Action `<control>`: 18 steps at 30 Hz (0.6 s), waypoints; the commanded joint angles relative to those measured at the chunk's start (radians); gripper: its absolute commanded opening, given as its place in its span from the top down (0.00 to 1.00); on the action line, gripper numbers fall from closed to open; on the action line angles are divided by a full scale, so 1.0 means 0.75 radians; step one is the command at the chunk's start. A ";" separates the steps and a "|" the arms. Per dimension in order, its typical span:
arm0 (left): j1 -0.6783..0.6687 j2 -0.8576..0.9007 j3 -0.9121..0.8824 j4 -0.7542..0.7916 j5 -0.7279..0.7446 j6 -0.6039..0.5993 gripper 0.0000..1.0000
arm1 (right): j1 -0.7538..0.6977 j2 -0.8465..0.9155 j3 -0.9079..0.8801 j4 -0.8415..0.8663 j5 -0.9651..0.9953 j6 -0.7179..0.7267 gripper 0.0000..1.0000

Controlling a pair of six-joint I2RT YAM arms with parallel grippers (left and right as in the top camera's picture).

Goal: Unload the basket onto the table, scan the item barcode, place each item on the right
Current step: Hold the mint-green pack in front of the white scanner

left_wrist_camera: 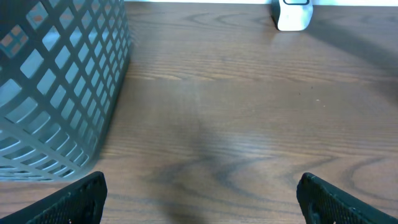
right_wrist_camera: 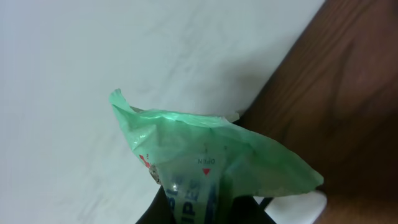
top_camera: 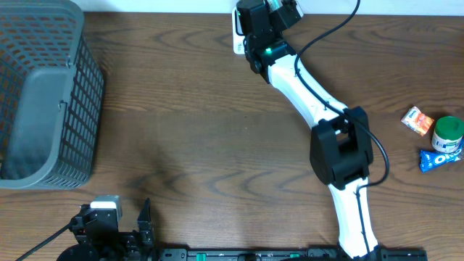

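**benchlurker:** ok, where's the item at, and what are your fingers doing?

**yam_arms:** The green wipes packet [right_wrist_camera: 205,155] is pinched in my right gripper [top_camera: 278,13]. Jaws are nearly together on the plastic, and the packet is crumpled and sticking out past the tips. It's up at the far edge of the table [top_camera: 217,130], right over the white scanner [left_wrist_camera: 292,15]. Can't tell if it's touching the scanner tbh. I can't spot the barcode from my wrist view, just an "OPEN" tab.

**benchlurker:** and the left one?

**yam_arms:** My left gripper [left_wrist_camera: 202,208] is spread wide, holding nothing, high over bare wood well back from the scanner and off to its left. The grey basket [top_camera: 43,94] is way off to the scanner's left. The orange packet [top_camera: 418,120], green-lidded tub [top_camera: 447,133] and blue Oreo pack [top_camera: 440,158] sit bunched together well to the scanner's right, nearer me.
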 commanded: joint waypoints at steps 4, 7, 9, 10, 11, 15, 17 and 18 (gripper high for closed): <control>-0.005 -0.007 0.005 -0.002 -0.017 0.009 0.02 | -0.049 0.133 0.107 0.022 0.000 0.259 0.98; -0.005 -0.007 0.005 -0.002 -0.017 0.009 0.02 | -0.049 0.176 0.109 0.010 -0.047 0.588 0.98; -0.005 -0.007 0.005 -0.002 -0.017 0.009 0.02 | -0.049 0.198 0.109 0.005 -0.090 0.748 0.98; -0.005 -0.007 0.005 -0.002 -0.017 0.009 0.02 | -0.049 0.202 0.109 -0.001 -0.107 0.813 0.98; -0.005 -0.007 0.005 -0.002 -0.017 0.009 0.02 | -0.049 0.214 0.109 -0.011 -0.116 0.891 0.98; -0.005 -0.007 0.005 -0.002 -0.017 0.009 0.02 | -0.047 0.221 0.109 -0.075 -0.099 0.999 0.98; -0.005 -0.007 0.005 -0.002 -0.017 0.009 0.02 | -0.047 0.222 0.109 -0.074 -0.079 1.002 0.98; -0.005 -0.007 0.005 -0.002 -0.018 0.008 0.02 | -0.048 0.222 0.109 -0.069 -0.073 1.002 0.98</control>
